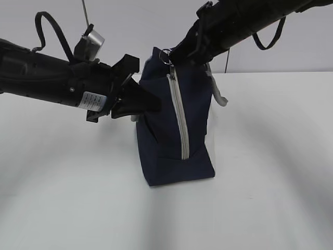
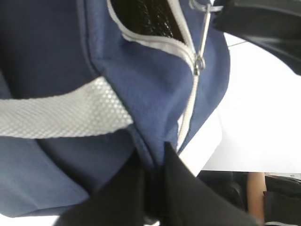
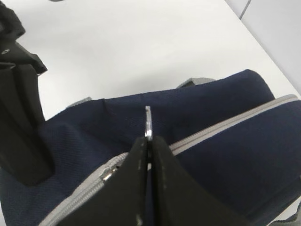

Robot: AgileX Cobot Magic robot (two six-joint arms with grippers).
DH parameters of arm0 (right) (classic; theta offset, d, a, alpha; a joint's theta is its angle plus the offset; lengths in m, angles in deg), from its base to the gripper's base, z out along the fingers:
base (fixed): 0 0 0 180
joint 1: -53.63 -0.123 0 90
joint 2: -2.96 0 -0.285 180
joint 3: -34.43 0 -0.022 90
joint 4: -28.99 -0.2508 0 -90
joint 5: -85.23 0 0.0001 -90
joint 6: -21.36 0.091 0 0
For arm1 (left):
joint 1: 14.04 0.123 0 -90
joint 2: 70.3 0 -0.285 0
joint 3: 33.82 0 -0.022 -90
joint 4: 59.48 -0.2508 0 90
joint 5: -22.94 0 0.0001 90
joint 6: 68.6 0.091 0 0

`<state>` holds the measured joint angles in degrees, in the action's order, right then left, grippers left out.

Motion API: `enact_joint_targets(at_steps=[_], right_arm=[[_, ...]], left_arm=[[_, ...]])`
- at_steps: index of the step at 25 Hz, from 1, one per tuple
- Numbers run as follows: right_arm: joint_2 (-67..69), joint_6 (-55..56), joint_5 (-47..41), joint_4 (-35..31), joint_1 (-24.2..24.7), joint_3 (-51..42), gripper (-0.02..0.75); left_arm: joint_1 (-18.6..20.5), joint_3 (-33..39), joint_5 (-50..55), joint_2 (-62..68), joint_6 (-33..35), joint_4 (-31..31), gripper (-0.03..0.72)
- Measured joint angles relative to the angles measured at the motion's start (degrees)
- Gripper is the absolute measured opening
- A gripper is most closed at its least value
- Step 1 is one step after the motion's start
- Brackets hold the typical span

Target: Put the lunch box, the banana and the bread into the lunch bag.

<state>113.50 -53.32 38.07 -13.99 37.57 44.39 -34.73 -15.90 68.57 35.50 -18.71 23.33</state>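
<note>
Now I have the right claw (image 3: 149,155) clamped on the metal ring pull (image 3: 148,123) and the left claw (image 2: 153,176) pinching the lunch bag (image 1: 174,135) fabric below it, so I judge zipping is underway, needing a steady pull.

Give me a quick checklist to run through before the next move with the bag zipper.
1. Right gripper shut on the ring pull: ok, ring sits between the fingertips.
2. Left gripper pinching the lunch bag fabric: ok, navy fold between the fingers near the zipper's end.
3. Zipper state: part open, the left wrist view shows a dark gap past the slider.
4. Bag standing on the table: ok, on end, zipper facing the exterior camera.
5. Lunch box, banana and bread inside: cannot tell, none in view.
6. Handle clear of the zipper: ok, it hangs on the far side.
</note>
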Motion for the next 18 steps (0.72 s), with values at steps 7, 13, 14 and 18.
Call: enact_joint_targets(at_steps=[7, 13, 14, 18], right_arm=[[1.94, 0.0, 1.37, 0.0, 0.0, 0.12, -0.016], [2.42, 0.0, 3.07, 0.0, 0.0, 1.78, -0.016], [2.42, 0.0, 3.51, 0.0, 0.0, 1.93, -0.016], [2.7, -0.12, 4.94, 0.0, -0.05, 2.06, -0.016]], left_arm=[[0.0, 0.0, -0.11, 0.0, 0.0, -0.1, 0.002], [0.0, -0.07, 0.36, 0.0, 0.0, -0.22, 0.001], [0.0, -0.08, 0.48, 0.0, 0.0, -0.39, 0.001], [0.0, -0.13, 1.14, 0.0, 0.0, -1.39, 0.001]])
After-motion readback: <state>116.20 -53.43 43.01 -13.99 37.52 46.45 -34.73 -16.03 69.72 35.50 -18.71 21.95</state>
